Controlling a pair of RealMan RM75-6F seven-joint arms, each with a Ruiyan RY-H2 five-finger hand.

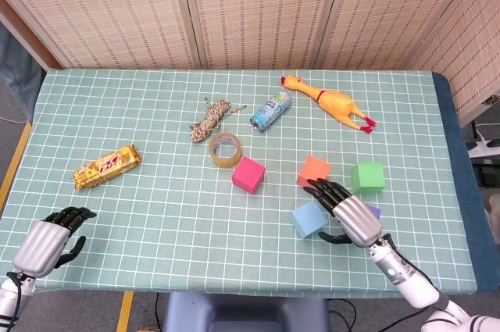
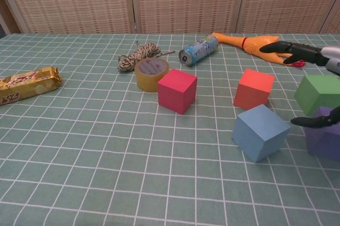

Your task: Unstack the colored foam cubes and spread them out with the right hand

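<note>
Five foam cubes unstacked on table: pink [image 1: 248,174], orange [image 1: 313,171], green [image 1: 367,177], blue [image 1: 308,219], purple [image 2: 324,140].

Head view: we look steeply down on the whole table [image 1: 156,191]. Chest view: low, near (facing the screens). Both share the blue cube [image 1: 308,220] [image 2: 260,132].

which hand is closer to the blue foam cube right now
Right. The right hand hangs open just beside the blue foam cube, on its right, not touching. The left hand sits curled at the table's near left corner, far across.
</note>
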